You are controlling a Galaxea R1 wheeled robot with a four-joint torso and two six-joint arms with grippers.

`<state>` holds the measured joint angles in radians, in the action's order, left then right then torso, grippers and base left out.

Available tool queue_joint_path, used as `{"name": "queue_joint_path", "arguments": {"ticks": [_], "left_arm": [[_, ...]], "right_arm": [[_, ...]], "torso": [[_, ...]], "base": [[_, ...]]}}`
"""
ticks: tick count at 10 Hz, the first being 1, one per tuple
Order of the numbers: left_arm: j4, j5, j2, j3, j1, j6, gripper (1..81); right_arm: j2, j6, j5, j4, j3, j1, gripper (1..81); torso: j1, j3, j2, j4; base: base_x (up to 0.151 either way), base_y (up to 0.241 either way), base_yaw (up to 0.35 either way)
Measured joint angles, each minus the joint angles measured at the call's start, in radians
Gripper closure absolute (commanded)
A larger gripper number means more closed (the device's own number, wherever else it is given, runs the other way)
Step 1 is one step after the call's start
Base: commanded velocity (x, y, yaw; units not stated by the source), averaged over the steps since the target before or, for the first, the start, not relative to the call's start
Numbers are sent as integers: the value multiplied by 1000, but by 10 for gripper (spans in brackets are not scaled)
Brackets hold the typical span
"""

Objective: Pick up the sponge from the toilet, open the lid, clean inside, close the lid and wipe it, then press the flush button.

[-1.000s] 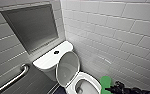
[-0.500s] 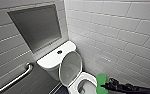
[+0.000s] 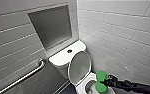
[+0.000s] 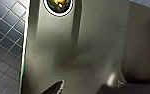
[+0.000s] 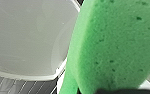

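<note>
The white toilet stands in the corner with its lid raised against the tank, greyish underside facing out. My right gripper comes in from the right and is shut on the bright green sponge, holding it on edge over the open bowl's right rim. In the right wrist view the sponge looms large in front of the raised lid. A round flush button sits in the flat tank top.
A metal grab bar runs along the left tiled wall. A framed grey panel hangs above the tank. The right tiled wall stands close beside the toilet. The left wrist view shows dark blue floor tiles.
The head camera has shifted, moving the whole picture a little right. My right gripper has carried the sponge left, closer to the bowl and lid.
</note>
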<state>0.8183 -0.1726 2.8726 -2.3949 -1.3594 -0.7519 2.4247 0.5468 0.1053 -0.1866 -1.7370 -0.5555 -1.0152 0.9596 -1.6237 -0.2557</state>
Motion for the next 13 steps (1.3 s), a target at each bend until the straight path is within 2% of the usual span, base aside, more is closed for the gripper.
{"name": "queue_joint_path", "arguments": {"ticks": [3, 6, 13], "left_arm": [[0, 4, 0, -7, -3, 0, 10], [-1, 4, 0, -17, -3, 0, 10], [-1, 3, 35, -66, -3, 0, 10]], "right_arm": [[47, 31, -13, 1, -94, 1, 811], [96, 32, -27, 1, -173, 0, 811], [118, 31, -26, 0, -184, 13, 811]], "torso": [[0, 0, 0, 0], [0, 0, 0, 0], [0, 0, 0, 0]], "base": [[0, 0, 0], [0, 0, 0], [0, 0, 0]]}}
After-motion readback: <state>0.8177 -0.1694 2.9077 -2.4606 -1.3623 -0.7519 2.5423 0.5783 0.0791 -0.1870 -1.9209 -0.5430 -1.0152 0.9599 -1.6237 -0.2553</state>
